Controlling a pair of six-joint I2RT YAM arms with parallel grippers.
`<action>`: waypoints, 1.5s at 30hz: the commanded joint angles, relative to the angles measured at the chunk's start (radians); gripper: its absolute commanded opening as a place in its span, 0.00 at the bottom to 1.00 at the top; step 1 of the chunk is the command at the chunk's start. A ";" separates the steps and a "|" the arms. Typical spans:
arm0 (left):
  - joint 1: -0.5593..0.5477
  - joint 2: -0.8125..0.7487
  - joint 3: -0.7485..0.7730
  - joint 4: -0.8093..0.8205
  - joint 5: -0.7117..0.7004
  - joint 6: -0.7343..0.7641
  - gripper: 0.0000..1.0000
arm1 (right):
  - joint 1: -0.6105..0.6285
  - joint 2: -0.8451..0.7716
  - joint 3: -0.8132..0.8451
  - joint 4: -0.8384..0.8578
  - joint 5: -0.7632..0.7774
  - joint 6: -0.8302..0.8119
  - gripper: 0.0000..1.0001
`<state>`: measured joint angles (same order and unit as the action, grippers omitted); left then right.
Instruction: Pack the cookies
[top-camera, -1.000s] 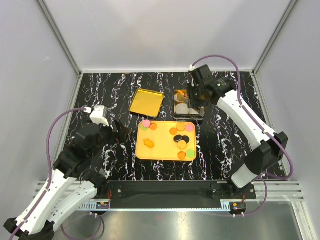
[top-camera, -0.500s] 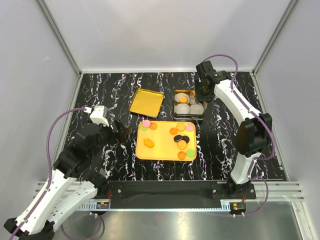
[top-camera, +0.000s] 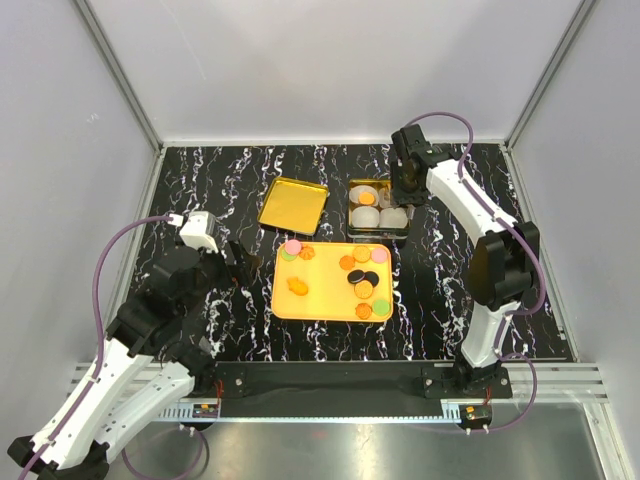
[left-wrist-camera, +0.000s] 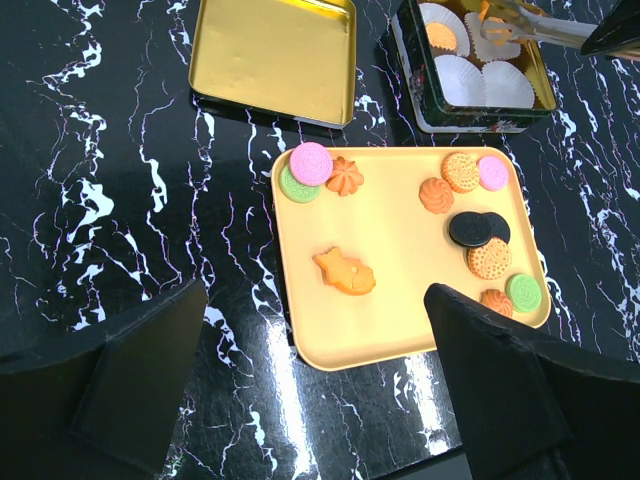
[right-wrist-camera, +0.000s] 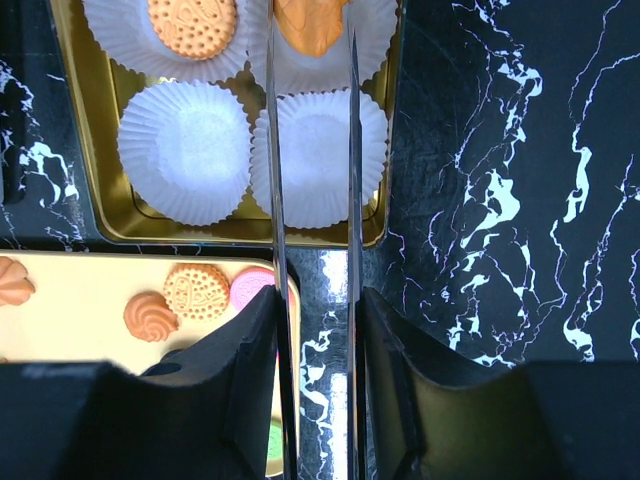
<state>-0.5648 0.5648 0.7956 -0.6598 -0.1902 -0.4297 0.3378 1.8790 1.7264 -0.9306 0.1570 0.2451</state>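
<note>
Several cookies (left-wrist-camera: 345, 272), orange, pink, green and black, lie on the yellow-orange tray (left-wrist-camera: 400, 330), which also shows in the top view (top-camera: 325, 300). My right gripper (right-wrist-camera: 312, 310) is shut on metal tongs (right-wrist-camera: 350, 200). In the top view it (top-camera: 405, 188) is at the right side of the gold tin (top-camera: 378, 232). The tong tips flank an orange cookie (right-wrist-camera: 310, 25) over a white paper cup; I cannot tell whether it rests there. A round cookie (right-wrist-camera: 192, 25) lies in the neighbouring cup. My left gripper (left-wrist-camera: 315, 300) is open and empty, above the table just left of the tray.
Two empty paper cups (right-wrist-camera: 185, 150) fill the tin's near row. The gold tin lid (top-camera: 293, 205) lies left of the tin, behind the tray. The black marble table (top-camera: 200, 180) is walled by white panels at the back and both sides.
My right gripper with the tongs has drawn back and to the right from above the tin, uncovering its cups. The left arm has not moved.
</note>
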 joint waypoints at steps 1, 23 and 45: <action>-0.004 0.007 0.001 0.034 0.008 0.011 0.99 | -0.010 -0.024 -0.008 0.036 0.027 -0.012 0.42; -0.004 0.009 0.001 0.034 0.003 0.008 0.99 | -0.002 -0.162 -0.031 -0.010 -0.097 -0.021 0.48; -0.004 0.004 0.001 0.038 0.008 0.006 0.99 | 0.515 -0.497 -0.364 -0.148 0.019 0.151 0.51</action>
<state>-0.5648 0.5728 0.7956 -0.6594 -0.1902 -0.4297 0.8303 1.4403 1.3708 -1.0550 0.1318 0.3508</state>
